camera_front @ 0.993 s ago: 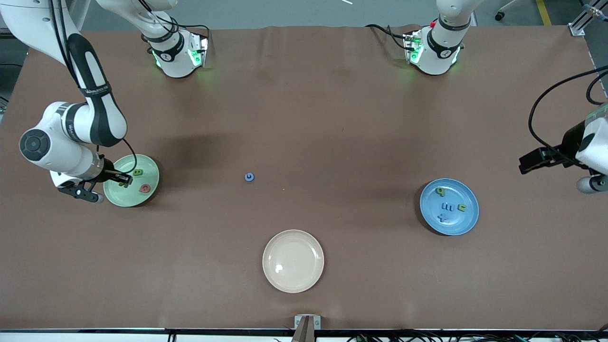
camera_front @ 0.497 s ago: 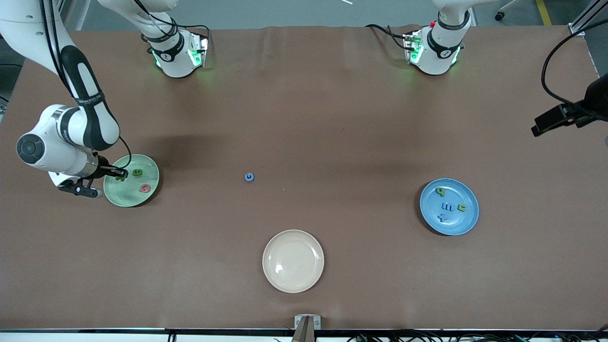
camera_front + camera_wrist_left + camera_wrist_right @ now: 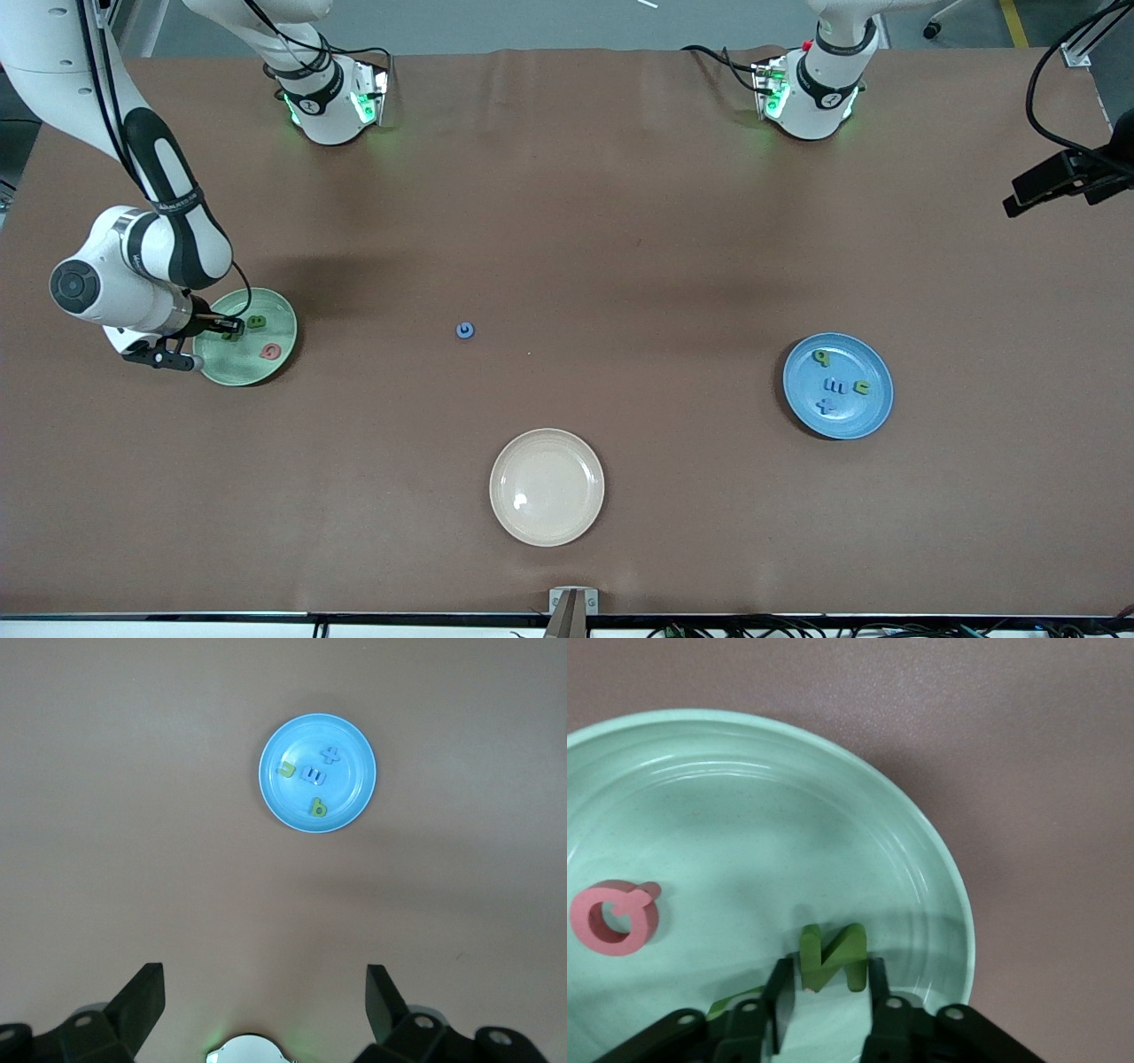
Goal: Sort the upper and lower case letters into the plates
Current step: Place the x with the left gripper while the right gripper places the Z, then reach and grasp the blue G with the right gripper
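Observation:
The pale mint green plate (image 3: 244,365) (image 3: 744,815) lies at the right arm's end of the table. In it are a green N (image 3: 831,958), a green B (image 3: 257,322) and a red G (image 3: 616,917). My right gripper (image 3: 828,970) is low in this plate, its fingers slightly apart on either side of the N, with thin gaps to it. The blue plate (image 3: 864,412) (image 3: 350,793) at the left arm's end holds several small letters. A blue G (image 3: 465,330) lies alone on the table between the plates. My left gripper (image 3: 266,979) hangs open and empty, high above the table.
A cream-beige plate (image 3: 547,486) sits empty nearer the front camera, midway along the table. The brown table cover (image 3: 620,221) is bare elsewhere. Both arm bases stand along the edge farthest from the front camera.
The right gripper's fingers have parted from the green N in the mint plate. The left arm has lifted and drawn off toward its end of the table.

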